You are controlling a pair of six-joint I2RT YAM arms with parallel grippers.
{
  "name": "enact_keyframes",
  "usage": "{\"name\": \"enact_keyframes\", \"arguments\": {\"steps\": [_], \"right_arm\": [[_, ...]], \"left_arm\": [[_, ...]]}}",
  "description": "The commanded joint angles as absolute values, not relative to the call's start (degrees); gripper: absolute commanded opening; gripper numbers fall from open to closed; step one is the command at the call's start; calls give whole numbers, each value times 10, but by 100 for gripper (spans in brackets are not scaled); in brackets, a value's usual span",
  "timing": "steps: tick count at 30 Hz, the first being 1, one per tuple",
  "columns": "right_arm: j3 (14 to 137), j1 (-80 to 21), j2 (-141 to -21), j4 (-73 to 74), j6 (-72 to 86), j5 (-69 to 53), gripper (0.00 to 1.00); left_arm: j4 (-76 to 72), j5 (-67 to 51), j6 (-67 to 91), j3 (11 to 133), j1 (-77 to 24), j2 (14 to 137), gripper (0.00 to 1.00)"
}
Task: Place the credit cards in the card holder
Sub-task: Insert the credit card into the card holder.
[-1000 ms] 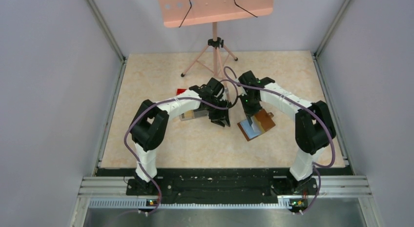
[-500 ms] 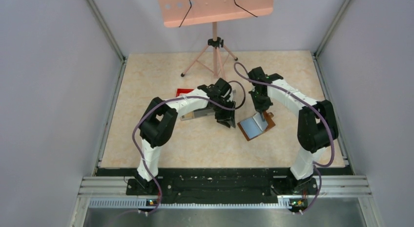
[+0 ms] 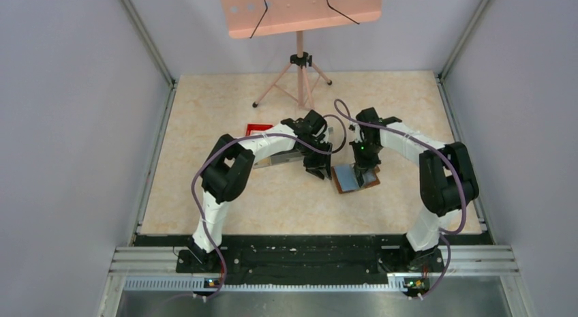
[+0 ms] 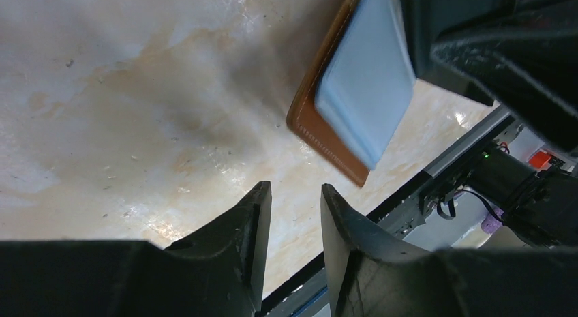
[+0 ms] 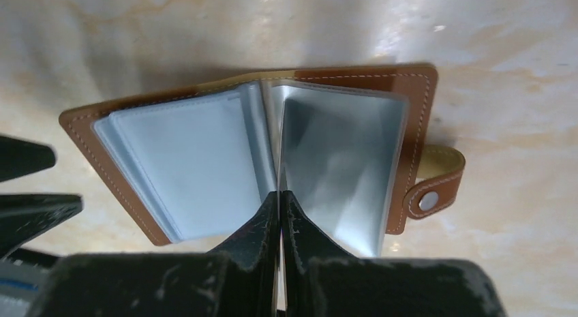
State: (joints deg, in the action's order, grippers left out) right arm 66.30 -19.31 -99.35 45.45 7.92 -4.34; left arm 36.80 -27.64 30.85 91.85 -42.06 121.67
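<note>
The brown leather card holder (image 3: 354,177) lies open on the table, its clear blue-grey sleeves (image 5: 191,153) fanned out and its snap strap (image 5: 436,187) to one side. My right gripper (image 5: 280,193) stands over its middle, shut on one thin sleeve that rises between the fingers. Just left of the holder my left gripper (image 3: 319,172) hovers open with nothing in it. In the left wrist view the left gripper (image 4: 294,187) is over bare table, short of the holder's corner (image 4: 327,136). The credit cards are out of view.
A small red tray (image 3: 257,129) and a clear plastic box (image 3: 271,160) sit behind and under my left arm. A pink music stand (image 3: 300,58) rises at the back. Grey walls close in the table on three sides.
My left arm has reached right, closer to the card holder. My right gripper has shifted right and down over the holder, which has turned a little clockwise.
</note>
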Motion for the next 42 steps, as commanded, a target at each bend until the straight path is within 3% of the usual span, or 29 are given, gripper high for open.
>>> {"name": "enact_keyframes", "arguments": {"steps": [1, 9, 28, 42], "right_arm": [[647, -195, -984, 435, 83, -177, 0], [650, -191, -1019, 412, 116, -271, 0], [590, -117, -1023, 355, 120, -334, 0], [563, -111, -1018, 315, 76, -344, 0]], "left_arm": [[370, -281, 299, 939, -422, 1220, 38], [397, -243, 286, 936, -422, 1218, 38], [450, -213, 260, 953, -421, 1280, 0], [443, -226, 263, 950, -421, 1293, 0]]}}
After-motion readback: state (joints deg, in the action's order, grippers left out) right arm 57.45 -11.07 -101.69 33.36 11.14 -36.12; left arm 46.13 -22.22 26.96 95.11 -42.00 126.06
